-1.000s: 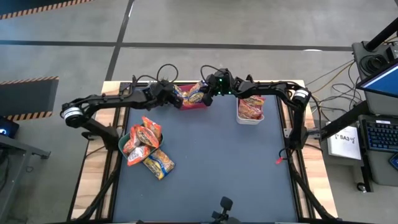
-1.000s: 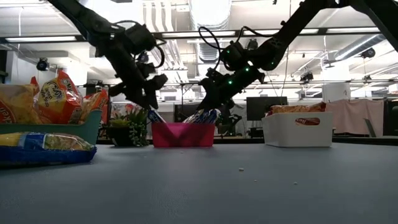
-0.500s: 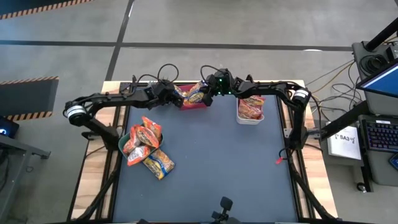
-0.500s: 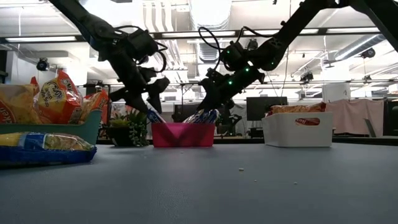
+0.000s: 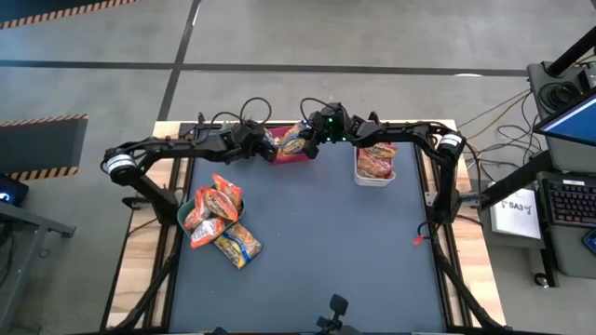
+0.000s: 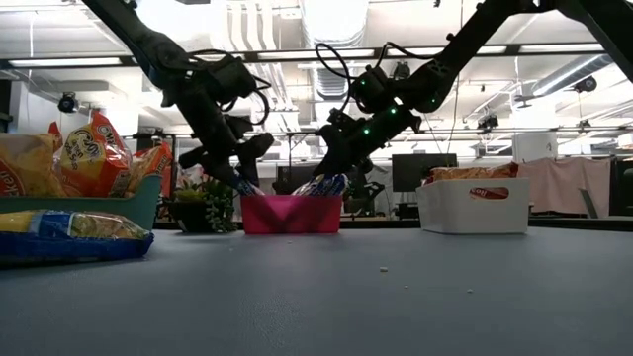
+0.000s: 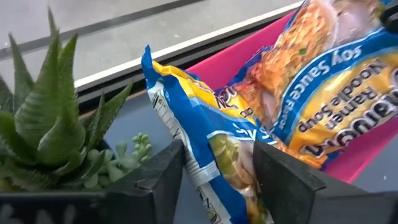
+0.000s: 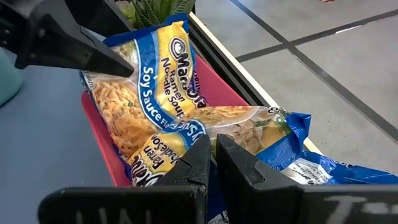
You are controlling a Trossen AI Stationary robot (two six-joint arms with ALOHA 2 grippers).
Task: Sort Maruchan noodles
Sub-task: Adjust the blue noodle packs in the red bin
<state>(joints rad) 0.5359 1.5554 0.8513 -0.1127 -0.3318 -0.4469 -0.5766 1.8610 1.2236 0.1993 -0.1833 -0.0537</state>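
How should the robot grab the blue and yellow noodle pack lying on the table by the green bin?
Probably from straight above, pinching across its narrow middle: the pack lies flat on the table, and its long sides look clear. The left gripper and right gripper are at the pink bin.

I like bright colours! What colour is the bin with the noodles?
Pink bin, clearest in right wrist view.

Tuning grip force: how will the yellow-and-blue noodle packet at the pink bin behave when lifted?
The yellow-and-blue packet between the left claw fingers looks crinkly and thin, so probably light and floppy at its edges. Its glossy film may slip. The noodle block inside could crack if squeezed.
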